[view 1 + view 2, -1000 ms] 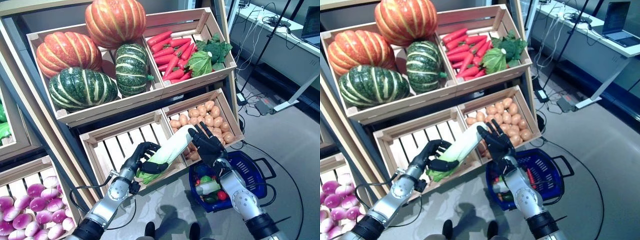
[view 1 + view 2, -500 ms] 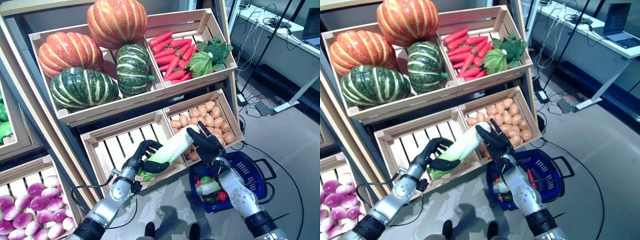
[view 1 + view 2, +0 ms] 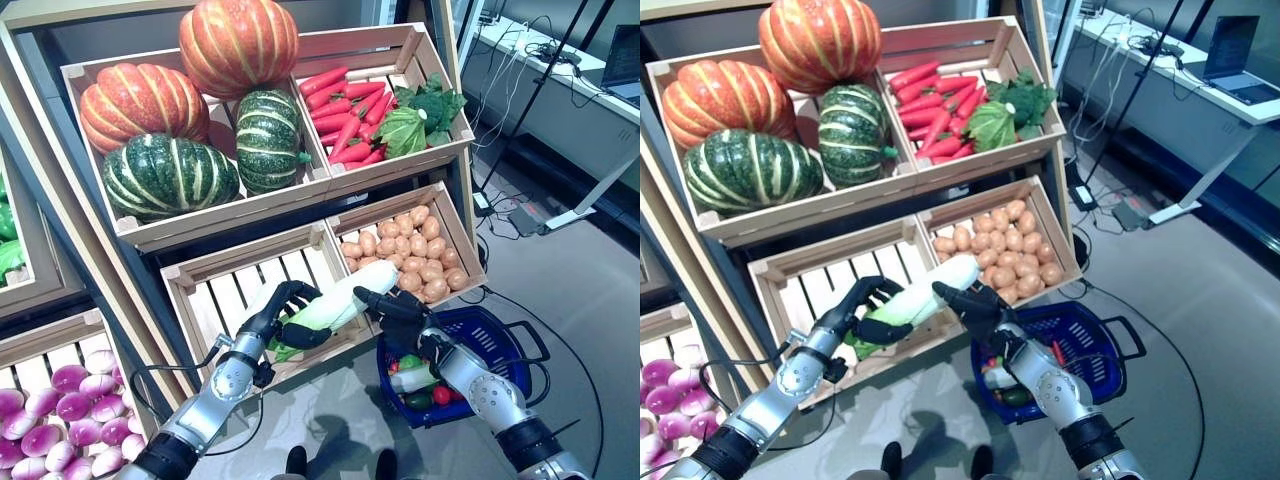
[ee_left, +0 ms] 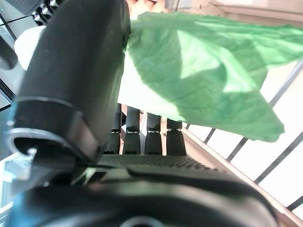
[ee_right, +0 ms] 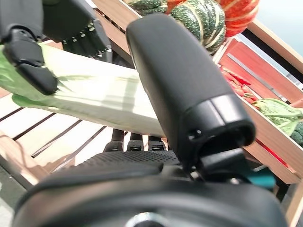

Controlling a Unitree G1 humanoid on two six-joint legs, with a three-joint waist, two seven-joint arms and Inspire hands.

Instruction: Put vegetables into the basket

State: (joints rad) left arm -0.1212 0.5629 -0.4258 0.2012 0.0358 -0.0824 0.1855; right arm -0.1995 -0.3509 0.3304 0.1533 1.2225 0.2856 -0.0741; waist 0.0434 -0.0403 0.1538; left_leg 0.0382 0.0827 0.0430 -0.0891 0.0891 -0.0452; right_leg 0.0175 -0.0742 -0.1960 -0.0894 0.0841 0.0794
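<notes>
While the long pale cabbage with green leaves at one end (image 3: pixel 325 312) hangs in the air between our two hands, we judge this to be the handover step: the vegetable is out of its crate but not yet in the basket. Our left hand (image 3: pixel 283 315) has its fingers and thumb curled round the leafy end. Our right hand (image 3: pixel 400 308) reaches under the white stalk end with straight fingers and the thumb raised; it looks to be touching or just beneath the stalk, not yet closed on it.

Next, we think, the right hand must close round the stalk before the left lets go, then carry it down. The dark blue plastic basket with black handles (image 3: pixel 500 345) sits just below and behind the right hand, already holding a few small vegetables, so the long cabbage may need to go in at an angle.

Just beyond both hands is the empty slatted wooden crate (image 3: pixel 225 290), and the crate of brown potatoes (image 3: pixel 415 245) beside it.
</notes>
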